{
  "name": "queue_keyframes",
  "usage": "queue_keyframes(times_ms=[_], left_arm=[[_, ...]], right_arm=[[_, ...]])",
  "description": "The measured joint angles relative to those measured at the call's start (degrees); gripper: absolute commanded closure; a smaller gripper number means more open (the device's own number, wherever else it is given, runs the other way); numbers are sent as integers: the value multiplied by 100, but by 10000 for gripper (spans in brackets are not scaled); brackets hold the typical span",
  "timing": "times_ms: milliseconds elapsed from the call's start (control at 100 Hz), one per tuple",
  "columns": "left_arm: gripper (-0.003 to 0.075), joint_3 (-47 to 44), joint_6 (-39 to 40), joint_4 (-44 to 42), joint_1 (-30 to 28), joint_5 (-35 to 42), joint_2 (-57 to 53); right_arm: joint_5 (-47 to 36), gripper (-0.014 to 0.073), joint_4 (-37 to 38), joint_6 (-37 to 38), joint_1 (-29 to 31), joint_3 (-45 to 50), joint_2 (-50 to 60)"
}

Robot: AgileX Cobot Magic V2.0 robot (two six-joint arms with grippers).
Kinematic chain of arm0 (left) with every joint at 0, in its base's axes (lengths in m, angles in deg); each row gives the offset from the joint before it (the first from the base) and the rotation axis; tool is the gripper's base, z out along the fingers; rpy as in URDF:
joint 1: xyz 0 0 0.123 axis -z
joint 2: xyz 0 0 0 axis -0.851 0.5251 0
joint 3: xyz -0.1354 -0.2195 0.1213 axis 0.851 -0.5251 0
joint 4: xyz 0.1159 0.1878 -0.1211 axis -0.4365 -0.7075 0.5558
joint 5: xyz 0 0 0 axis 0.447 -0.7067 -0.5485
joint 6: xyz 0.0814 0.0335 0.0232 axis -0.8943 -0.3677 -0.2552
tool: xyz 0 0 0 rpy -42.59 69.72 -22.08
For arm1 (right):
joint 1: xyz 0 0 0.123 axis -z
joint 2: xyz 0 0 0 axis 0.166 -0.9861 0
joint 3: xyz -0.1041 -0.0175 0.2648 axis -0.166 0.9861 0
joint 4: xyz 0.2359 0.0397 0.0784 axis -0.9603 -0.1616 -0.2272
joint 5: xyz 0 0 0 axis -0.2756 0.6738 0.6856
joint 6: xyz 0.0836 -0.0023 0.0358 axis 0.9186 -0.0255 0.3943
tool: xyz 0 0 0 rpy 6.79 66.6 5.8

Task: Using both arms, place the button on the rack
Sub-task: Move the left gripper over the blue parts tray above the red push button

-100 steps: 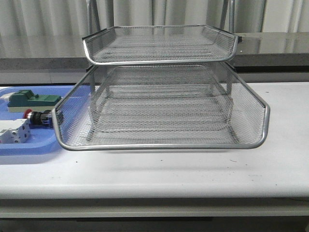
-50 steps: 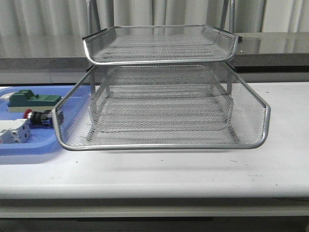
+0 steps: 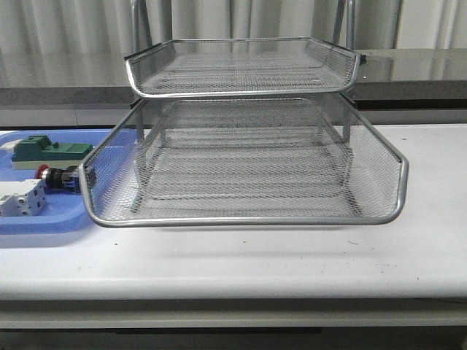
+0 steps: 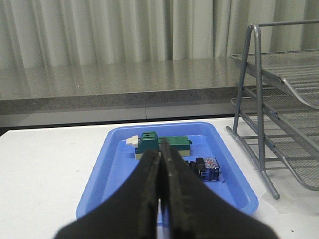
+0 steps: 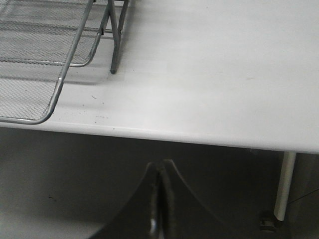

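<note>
The button (image 3: 60, 177), red cap, black body and blue rear block, lies on its side in the blue tray (image 3: 66, 217) left of the rack; the left wrist view shows its blue end (image 4: 207, 168). The silver wire-mesh rack (image 3: 244, 157) stands in the middle of the table, its tiers holding nothing. My left gripper (image 4: 160, 155) is shut and holds nothing, hovering before the tray, a short way short of the button. My right gripper (image 5: 159, 167) is shut and holds nothing, above and out past the table's front edge, right of the rack's corner (image 5: 30, 94). Neither arm shows in the front view.
A green block (image 3: 51, 152) and a white-grey terminal block (image 3: 20, 198) share the blue tray with the button. A grey ledge and curtains run behind the table (image 3: 408, 255). A table leg (image 5: 283, 186) stands at the right.
</note>
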Motion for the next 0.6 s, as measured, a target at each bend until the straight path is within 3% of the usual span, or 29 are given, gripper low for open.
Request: queue_keyframes(times_ms=[600], left_arm=[[740,0,0,137,0,239,0]], right_arm=[[9,664,0,0,0,0,0]])
